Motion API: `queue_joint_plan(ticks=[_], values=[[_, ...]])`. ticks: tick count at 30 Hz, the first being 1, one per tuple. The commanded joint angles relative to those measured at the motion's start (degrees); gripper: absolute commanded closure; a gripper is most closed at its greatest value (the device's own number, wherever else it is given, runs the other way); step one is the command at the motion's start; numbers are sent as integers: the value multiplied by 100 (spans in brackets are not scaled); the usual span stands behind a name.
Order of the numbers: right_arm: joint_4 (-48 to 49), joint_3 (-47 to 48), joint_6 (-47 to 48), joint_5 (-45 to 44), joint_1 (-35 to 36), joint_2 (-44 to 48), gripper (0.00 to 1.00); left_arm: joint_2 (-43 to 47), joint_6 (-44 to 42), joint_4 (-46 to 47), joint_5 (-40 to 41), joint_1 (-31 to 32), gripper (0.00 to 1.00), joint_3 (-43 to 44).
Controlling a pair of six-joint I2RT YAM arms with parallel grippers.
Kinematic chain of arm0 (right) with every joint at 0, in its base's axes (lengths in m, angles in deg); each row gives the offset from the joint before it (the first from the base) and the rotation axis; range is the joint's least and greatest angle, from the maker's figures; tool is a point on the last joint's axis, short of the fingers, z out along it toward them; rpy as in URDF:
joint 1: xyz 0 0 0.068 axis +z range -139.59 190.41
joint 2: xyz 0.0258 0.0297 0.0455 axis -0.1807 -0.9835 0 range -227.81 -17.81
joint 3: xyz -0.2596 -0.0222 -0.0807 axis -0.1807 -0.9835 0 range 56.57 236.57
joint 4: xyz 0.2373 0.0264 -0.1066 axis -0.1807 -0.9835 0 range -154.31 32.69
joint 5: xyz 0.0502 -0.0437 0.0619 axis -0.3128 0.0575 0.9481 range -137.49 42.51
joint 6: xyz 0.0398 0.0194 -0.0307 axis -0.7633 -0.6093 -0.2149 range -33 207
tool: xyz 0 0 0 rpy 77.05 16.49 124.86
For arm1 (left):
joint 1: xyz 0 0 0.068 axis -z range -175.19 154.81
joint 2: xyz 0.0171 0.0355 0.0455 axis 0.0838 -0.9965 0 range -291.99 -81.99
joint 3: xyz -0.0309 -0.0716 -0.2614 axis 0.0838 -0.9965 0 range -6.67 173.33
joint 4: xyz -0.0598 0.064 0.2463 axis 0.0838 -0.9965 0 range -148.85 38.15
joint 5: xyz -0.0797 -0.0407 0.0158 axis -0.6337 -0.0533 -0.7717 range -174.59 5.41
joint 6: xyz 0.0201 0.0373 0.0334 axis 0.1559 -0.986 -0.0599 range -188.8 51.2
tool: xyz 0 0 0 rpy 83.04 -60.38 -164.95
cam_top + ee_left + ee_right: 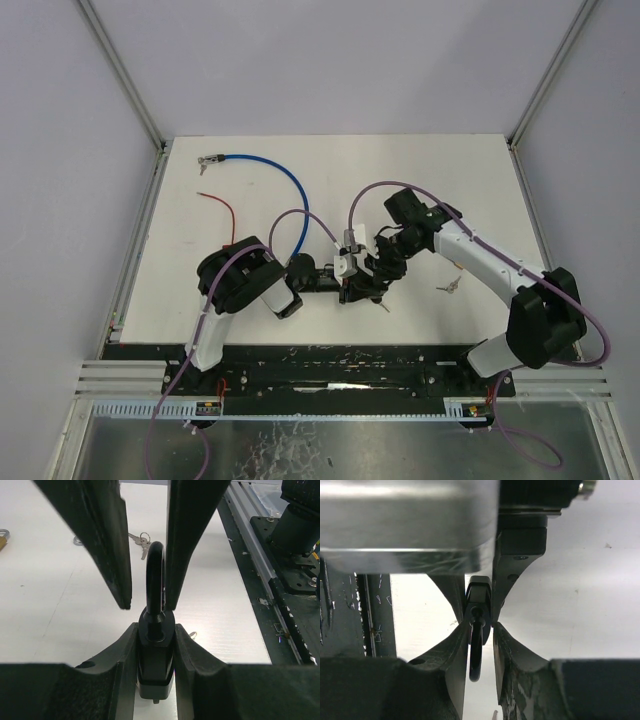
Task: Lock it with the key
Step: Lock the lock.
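Padlock [156, 655], black with a dark rounded shackle [156, 575], sits in the left wrist view clamped by its body in the left gripper [156, 630], while the right gripper [146, 606] straddles the shackle, slightly parted. The right wrist view shows daylight beside that loop. From above, both meet near the desk [420, 170]'s front edge, mid-width.

White table [460, 180], blue cable [270, 165], red wire [222, 205], keys [450, 288]

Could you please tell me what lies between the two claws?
The padlock: left claw holds its body, right claw straddles its shackle; left wrist view shows it.
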Motion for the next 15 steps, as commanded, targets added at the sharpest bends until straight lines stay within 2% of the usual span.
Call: queue_joint_plan(ticks=[1,8,15], values=[[-187,165,321,110,9,513,68,-2,-169,566,-72,20,100,-61],[79,-497,635,311,-293,1251,68,-42,-161,566,-92,-7,100,-86],[-44,-526,875,413,-534,1014,71,-28,-145,568,-101,-12,100,-81]])
